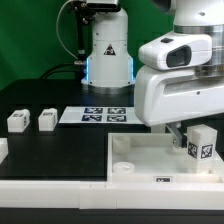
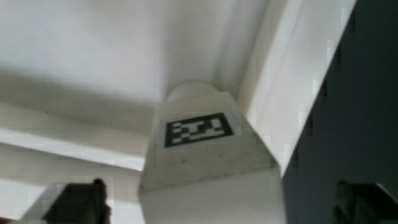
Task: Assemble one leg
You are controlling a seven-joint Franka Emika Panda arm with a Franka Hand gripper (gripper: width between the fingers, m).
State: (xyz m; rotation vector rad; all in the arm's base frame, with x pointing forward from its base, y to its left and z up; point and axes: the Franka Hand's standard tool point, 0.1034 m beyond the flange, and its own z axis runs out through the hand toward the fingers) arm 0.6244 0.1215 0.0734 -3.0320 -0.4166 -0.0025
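Note:
A leg (image 1: 204,146), a stubby white block with a black-and-white tag, stands slightly tilted over the near right corner of the large white tray-like part (image 1: 140,168). My gripper (image 1: 196,138) is straddling it. In the wrist view the leg (image 2: 206,140) fills the middle and the gripper (image 2: 222,205) has a dark finger (image 2: 80,203) on each side. There is a visible gap between each finger and the leg, so the jaws are open. I cannot tell whether the leg's base sits in a corner socket. Two more legs (image 1: 18,121) (image 1: 47,120) lie on the black table at the exterior view's left.
The marker board (image 1: 95,115) lies at the table's middle back. The robot base (image 1: 108,50) stands behind it. Another white part (image 1: 3,150) pokes in at the exterior view's left edge. A round socket (image 1: 123,146) shows at the tray's far left corner.

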